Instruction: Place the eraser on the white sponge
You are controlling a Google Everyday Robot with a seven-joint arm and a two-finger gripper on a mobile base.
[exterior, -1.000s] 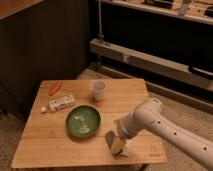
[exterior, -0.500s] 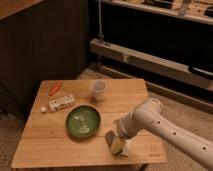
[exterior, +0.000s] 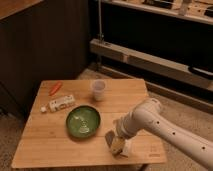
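Near the table's front right edge, the gripper clasps the eraser, directly above the white sponge and apparently touching it.

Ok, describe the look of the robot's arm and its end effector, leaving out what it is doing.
The arm is smooth, glossy white and tubular, built of thick rounded segments with a bulbous joint and a row of small dark dots along its forearm. No loose cables show. The end effector, low at the wooden table's front edge, looks darker, grey and tan.
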